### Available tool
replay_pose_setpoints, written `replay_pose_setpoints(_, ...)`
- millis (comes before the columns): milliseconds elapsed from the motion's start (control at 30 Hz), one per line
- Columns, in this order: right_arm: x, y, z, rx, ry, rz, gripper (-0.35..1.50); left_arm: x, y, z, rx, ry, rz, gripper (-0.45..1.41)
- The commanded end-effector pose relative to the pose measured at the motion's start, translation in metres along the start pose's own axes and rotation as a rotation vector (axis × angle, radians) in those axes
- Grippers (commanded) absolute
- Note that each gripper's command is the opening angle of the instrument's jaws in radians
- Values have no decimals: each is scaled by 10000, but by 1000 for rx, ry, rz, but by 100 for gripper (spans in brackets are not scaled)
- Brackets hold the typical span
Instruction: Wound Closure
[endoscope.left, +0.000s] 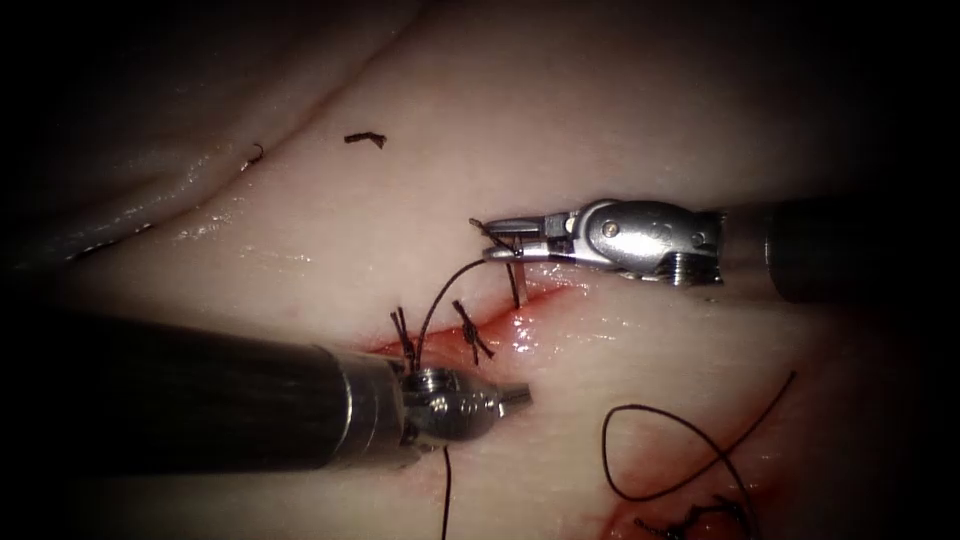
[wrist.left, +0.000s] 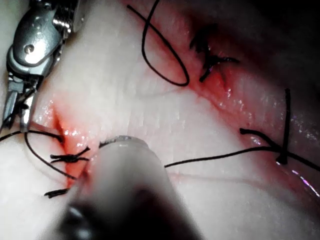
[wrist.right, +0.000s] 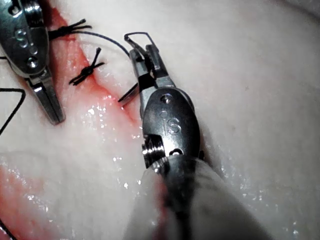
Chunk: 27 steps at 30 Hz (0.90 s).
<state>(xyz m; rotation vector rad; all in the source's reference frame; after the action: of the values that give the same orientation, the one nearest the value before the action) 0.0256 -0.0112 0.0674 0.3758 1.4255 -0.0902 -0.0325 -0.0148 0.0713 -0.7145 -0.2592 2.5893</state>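
Tissue with its cut is lain over from the left by the left tool, its shaft almost level, jaws closed on nothing, tip just beside the tied stitches. Across the cut, the right tool is held level, jaws parted around the needle near its upper end, the lower end entering tissue; thread is seen trailing from it.
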Motion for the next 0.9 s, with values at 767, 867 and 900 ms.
replay_pose_setpoints(767,-4,-2,12,27,-20,238,-35,-7,1,10,-3,-3,-3,0)
replay_pose_setpoints(867,-5,-3,12,67,-46,236,-35,-10,0,9,-5,-2,-7,0)
replay_pose_setpoints(900,-5,-4,12,83,-49,237,-35,-11,-1,8,-7,-2,-5,0)
